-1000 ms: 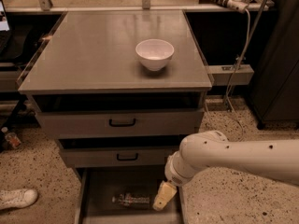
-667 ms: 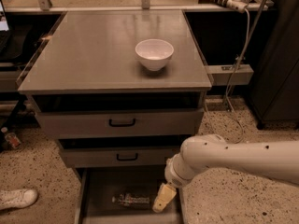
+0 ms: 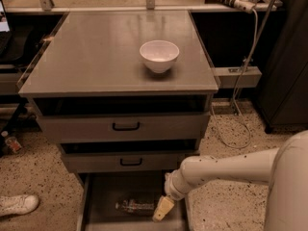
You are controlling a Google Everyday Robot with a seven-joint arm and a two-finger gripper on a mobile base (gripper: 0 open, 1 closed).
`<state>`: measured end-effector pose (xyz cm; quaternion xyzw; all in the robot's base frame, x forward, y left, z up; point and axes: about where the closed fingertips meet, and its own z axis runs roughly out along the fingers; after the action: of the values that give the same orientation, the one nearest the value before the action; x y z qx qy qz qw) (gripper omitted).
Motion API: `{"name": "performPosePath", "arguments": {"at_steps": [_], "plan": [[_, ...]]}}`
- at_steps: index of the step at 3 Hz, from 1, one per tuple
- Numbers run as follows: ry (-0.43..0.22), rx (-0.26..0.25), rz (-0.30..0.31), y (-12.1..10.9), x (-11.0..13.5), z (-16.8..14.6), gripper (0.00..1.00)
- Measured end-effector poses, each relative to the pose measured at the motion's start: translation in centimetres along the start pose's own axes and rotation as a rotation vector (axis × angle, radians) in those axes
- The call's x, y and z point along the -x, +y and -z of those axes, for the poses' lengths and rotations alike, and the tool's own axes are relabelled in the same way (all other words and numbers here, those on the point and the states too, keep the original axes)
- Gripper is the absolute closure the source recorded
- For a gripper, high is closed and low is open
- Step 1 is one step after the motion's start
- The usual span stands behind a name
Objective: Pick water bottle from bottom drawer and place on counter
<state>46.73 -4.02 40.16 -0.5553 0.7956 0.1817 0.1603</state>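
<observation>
The water bottle (image 3: 136, 207) lies on its side on the floor of the open bottom drawer (image 3: 103, 211), cap end toward the left. My gripper (image 3: 162, 210) reaches down into the drawer from the right, its pale tip right at the bottle's right end. The white arm (image 3: 226, 170) comes in from the lower right. The counter (image 3: 96, 57) is the flat grey top of the cabinet above, with a white bowl (image 3: 159, 55) standing on it right of centre.
Two grey drawers with black handles (image 3: 126, 126) sit slightly open above the bottom drawer. A white shoe (image 3: 17, 204) lies on the speckled floor at left. A small red-marked bottle (image 3: 10, 143) stands at far left. A cable (image 3: 240, 105) hangs at right. A pale bench (image 3: 144, 4) runs behind.
</observation>
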Motion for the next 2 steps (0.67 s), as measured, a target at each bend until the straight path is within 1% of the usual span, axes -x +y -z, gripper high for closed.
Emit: {"name": "performPosePath", "arguments": {"at_steps": [1, 2], "plan": [[0.0, 0.001, -0.009, 0.2, -0.2, -0.5, 0.0], [-0.055, 0.01, -0.012, -0.6, 0.2, -3.5, 0.0]]}}
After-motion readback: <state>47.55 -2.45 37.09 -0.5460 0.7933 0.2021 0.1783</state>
